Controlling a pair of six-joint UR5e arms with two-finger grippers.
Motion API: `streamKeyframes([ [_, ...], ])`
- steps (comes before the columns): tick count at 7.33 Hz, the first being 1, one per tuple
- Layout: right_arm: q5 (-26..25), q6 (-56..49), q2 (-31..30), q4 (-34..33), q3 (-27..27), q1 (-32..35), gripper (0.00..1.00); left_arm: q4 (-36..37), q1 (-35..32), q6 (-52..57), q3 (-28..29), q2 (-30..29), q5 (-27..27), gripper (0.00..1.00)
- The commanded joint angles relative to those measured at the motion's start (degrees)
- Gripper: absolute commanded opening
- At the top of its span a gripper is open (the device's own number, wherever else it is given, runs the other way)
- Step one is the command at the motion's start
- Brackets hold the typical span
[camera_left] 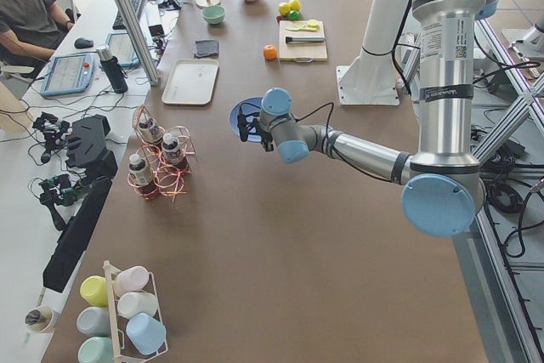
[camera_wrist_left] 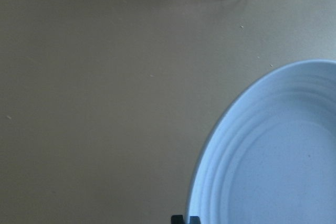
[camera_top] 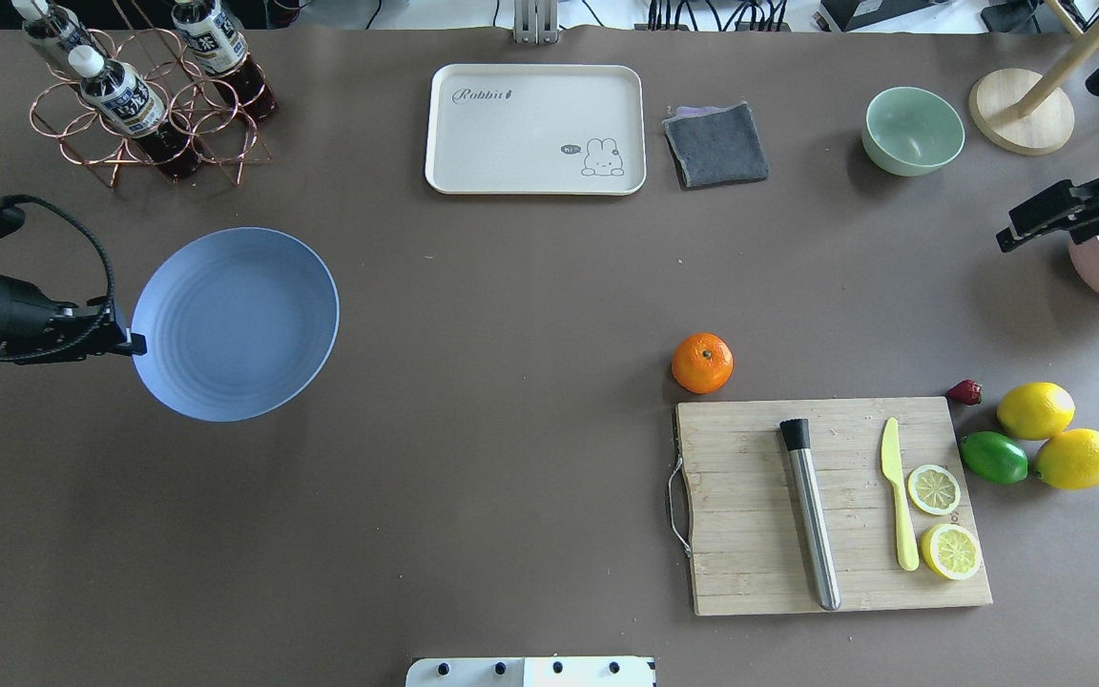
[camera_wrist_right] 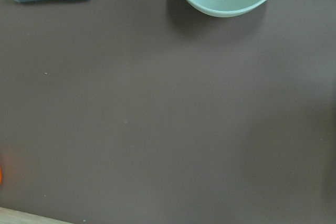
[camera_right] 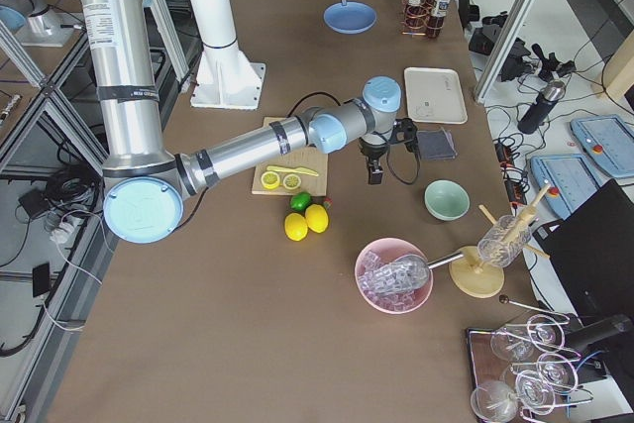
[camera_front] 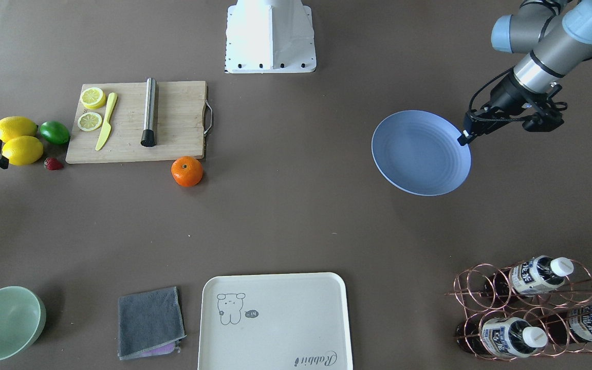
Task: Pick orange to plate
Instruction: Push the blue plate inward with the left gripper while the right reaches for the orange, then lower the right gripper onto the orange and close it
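orange (camera_top: 702, 363): on the table, just beside the board (camera_top: 759, 496) corner, well apart from the plate.
plate (camera_top: 235, 324): on the robot's left side, near the bottle rack (camera_top: 144, 105).
left gripper (camera_top: 134, 342): at the plate's rim, fingers seemingly pinched on it.
right gripper (camera_top: 1005, 239): above the table near the lemons (camera_top: 1055, 434); cannot tell if parted or closed.

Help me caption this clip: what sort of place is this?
Most likely a robotics lab, staged as a kitchen: two robot arms at a long table, a person seated alongside, and lemons beside a cutting board.
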Motion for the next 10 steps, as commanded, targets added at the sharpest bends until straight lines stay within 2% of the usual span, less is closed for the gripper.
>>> streamKeyframes([
  [1, -1.2, 9.5, 3.7, 0.0, 2.1, -5.9, 1.0, 11.5, 9.4, -8.0, -3.7, -8.7, 8.9, 0.0],
  [3, -5.0, 15.6, 8.0, 0.0, 2.0, -11.7, 1.0, 18.9, 19.2, -15.1, -3.3, -17.5, 17.2, 0.0],
  [5, -9.8, 20.4, 11.4, -0.1, 1.4, -17.9, 1.0, 21.9, 27.3, -16.9, -2.1, -21.2, 24.4, 0.0],
  [8, -17.2, 27.5, 13.4, -0.1, 0.7, -27.2, 1.0, 21.7, 29.8, -17.0, 0.2, -22.1, 25.3, 0.0],
  [10, -21.3, 30.6, 15.4, -0.1, -0.8, -31.0, 1.0, 21.5, 30.0, -16.9, 1.3, -22.6, 25.2, 0.0],
])
